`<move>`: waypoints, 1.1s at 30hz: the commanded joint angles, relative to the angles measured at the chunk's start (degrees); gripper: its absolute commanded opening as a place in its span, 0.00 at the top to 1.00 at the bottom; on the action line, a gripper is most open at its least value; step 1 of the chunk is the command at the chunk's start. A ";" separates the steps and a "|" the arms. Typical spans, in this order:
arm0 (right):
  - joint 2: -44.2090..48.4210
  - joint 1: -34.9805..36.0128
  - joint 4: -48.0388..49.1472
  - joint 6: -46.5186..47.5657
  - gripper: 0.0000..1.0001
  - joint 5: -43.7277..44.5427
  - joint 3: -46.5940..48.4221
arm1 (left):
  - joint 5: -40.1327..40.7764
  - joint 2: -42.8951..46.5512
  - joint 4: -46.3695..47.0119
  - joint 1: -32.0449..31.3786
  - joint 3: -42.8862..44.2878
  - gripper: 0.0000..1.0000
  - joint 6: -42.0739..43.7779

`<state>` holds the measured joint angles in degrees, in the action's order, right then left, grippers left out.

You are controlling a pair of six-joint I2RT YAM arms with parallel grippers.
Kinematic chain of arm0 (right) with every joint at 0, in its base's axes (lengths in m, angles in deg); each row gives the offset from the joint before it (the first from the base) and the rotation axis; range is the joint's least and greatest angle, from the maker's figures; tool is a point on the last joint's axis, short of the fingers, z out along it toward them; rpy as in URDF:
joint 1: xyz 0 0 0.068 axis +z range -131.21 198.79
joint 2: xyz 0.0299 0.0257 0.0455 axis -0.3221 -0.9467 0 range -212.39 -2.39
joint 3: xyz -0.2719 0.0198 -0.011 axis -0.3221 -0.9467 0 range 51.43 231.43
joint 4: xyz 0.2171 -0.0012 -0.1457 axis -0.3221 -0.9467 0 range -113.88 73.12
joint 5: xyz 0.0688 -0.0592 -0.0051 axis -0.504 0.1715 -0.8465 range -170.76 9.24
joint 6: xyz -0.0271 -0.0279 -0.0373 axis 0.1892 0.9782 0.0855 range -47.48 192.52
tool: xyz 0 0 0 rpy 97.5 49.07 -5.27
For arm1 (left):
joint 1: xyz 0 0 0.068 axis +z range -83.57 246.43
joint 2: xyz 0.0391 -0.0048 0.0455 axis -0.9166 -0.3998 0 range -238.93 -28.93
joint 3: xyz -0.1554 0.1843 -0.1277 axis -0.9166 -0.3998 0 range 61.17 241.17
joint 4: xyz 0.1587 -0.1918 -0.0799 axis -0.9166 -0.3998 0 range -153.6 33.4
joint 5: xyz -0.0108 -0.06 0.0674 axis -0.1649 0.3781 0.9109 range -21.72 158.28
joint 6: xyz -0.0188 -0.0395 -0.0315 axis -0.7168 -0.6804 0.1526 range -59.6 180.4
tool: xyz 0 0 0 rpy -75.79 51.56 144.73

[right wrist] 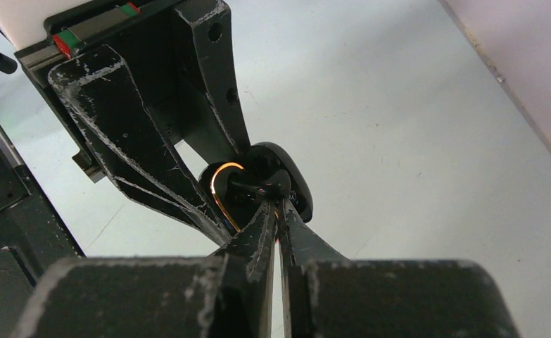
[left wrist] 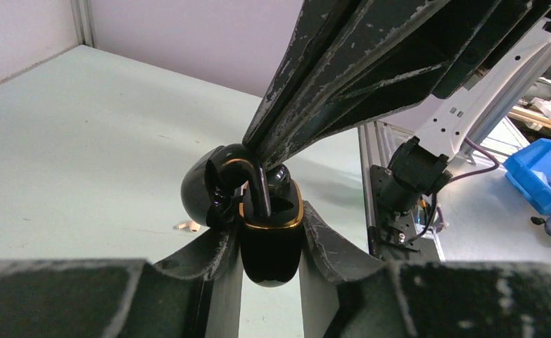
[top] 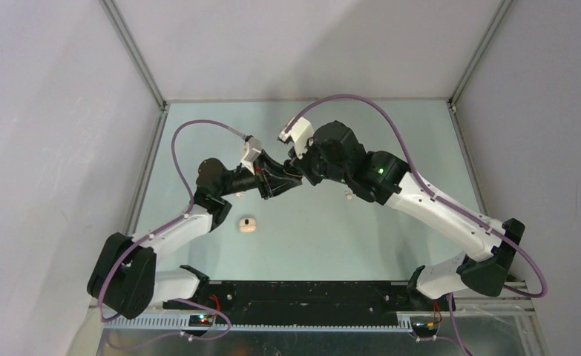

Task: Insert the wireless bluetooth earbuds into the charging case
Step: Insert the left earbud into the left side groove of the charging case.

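Note:
A glossy black charging case (left wrist: 272, 253) with a gold rim is held above the table, its lid (left wrist: 200, 184) swung open to the back. My left gripper (left wrist: 271, 218) is shut on the case body, one finger on each side. From above, my right gripper (left wrist: 262, 165) comes down into the case's open top, shut on a black earbud (left wrist: 257, 196) whose stem sits inside the rim. The right wrist view shows that earbud (right wrist: 258, 184) at my right gripper's (right wrist: 279, 205) tips. In the top view both grippers (top: 286, 184) (top: 293, 172) meet mid-table.
A beige case (top: 248, 223) with a dark spot lies on the table near the left arm. One cream-white earbud (top: 237, 194) lies by the left arm. Another small white piece (top: 349, 196) lies under the right arm.

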<state>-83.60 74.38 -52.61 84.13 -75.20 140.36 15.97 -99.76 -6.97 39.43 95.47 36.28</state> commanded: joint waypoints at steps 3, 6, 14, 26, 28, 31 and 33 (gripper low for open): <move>-1.31 0.17 0.81 -2.07 0.93 -3.24 0.61 | -0.58 2.02 4.34 -0.20 1.82 0.99 0.26; -1.21 0.37 0.86 -1.83 0.93 -3.36 0.88 | -0.57 1.93 4.26 -0.18 1.81 0.99 0.35; -1.71 2.32 -0.23 1.02 0.92 -1.81 2.28 | -0.21 1.95 2.18 -0.16 1.77 0.99 2.44; -2.01 5.27 -1.21 3.98 0.88 1.83 2.57 | 0.36 2.41 -1.70 -0.15 1.98 1.00 6.41; -1.49 5.24 -1.36 4.36 0.88 2.06 2.40 | -0.04 2.62 -1.68 -0.15 1.98 0.99 6.45; -0.34 5.24 -1.28 5.05 0.88 2.25 2.17 | -0.23 2.79 -1.60 -0.20 1.99 1.00 6.46; 0.36 5.16 -1.32 5.43 0.88 1.81 2.23 | -0.17 2.67 -1.56 -0.20 1.97 1.00 6.53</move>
<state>-85.32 78.84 -53.09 88.35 -72.62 140.95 15.51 -99.15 -10.95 39.41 95.47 41.02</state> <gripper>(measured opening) 0.117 0.328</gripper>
